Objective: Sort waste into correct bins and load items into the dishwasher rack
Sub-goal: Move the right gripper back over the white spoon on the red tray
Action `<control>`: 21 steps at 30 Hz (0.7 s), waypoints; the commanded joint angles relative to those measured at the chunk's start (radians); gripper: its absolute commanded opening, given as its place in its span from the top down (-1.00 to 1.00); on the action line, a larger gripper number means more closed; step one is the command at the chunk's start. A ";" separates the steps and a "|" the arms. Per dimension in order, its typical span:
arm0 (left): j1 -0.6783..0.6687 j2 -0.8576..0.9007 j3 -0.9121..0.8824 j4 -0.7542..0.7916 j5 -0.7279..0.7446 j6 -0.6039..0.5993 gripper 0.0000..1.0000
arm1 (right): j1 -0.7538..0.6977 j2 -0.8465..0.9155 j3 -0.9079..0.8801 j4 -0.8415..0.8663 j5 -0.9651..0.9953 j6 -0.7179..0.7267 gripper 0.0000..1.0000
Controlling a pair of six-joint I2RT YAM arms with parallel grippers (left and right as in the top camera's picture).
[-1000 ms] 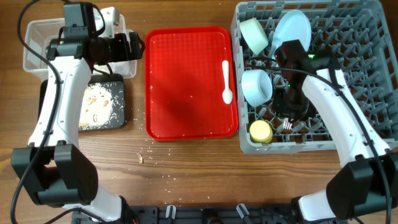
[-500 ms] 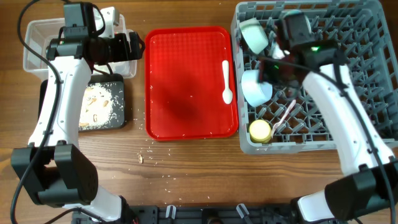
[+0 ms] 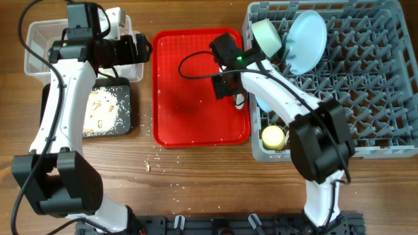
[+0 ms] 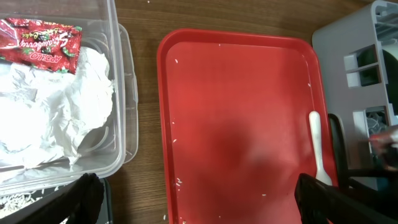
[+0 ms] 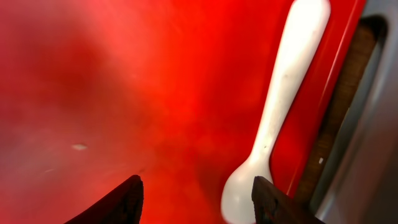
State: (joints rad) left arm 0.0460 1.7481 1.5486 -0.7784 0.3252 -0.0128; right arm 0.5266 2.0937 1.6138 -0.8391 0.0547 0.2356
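White plastic, the spoon [image 5: 280,106] lies on the red serving tray [image 3: 189,85], close along the tray's 3 o'clock rim. Its long axis runs roughly 12 to 6, handle toward 12 and bowl toward 6, nearly parallel to that rim.

The right gripper [image 5: 198,202] hangs low over it with its fingers [image 5: 124,199] spread apart, holding nothing. In the right wrist view the spoon's bowl sits just beside the 3 o'clock finger and touches neither. From overhead, the right arm covers nearly all of the spoon. The left wrist view shows only the handle and neck beside the rim.

On the spoon's 9 o'clock side the tray floor is bare and wide. On its 3 o'clock side come the raised rim, a thin strip of table [image 3: 196,189], then the wall of the dishwasher rack [image 3: 326,151].

In the rack, a pale blue plate [image 3: 307,42] and a bowl [image 3: 268,36] stand on edge near the 12 o'clock side, and a yellow cup [image 3: 274,136] sits at the 6 o'clock corner.

The left gripper [image 4: 205,202] hovers at the clear tub [image 3: 39,46], fingers wide and empty. Only its own camera shows what is inside the tub: the red wrapper [image 4: 40,40] on top of the white napkin [image 4: 62,118]. The black tray [image 3: 124,124], at the tub's 6 o'clock, holds crumbs [image 3: 104,108].
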 commanded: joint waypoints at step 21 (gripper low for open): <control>-0.004 -0.011 0.013 0.003 -0.005 0.005 -1.00 | -0.008 0.145 0.016 -0.117 -0.022 -0.025 0.35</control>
State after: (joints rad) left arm 0.0460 1.7481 1.5486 -0.7784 0.3256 -0.0128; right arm 0.5201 2.1941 1.6264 -0.9360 0.0994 0.2314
